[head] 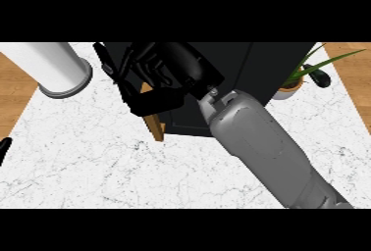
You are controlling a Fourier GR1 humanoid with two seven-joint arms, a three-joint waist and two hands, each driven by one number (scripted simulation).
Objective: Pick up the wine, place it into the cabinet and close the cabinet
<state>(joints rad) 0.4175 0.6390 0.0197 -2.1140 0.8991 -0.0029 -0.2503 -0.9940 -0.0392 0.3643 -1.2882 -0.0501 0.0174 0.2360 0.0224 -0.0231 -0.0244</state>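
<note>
The cabinet [253,73] stands at the back of the counter [109,166], about in the middle. Its door [153,125] is open at the cabinet's left front and points toward the near edge. The right hand [163,73] is over this door, with its forearm coming from the lower right. A tall cylinder [54,68] stands left of the cabinet and a potted plant [293,83] right of it. The left hand [4,149] shows at the left edge.

Counter [87,162] lies open; cabinet [279,66], canister [51,63], plant [293,84] crowd the back.
</note>
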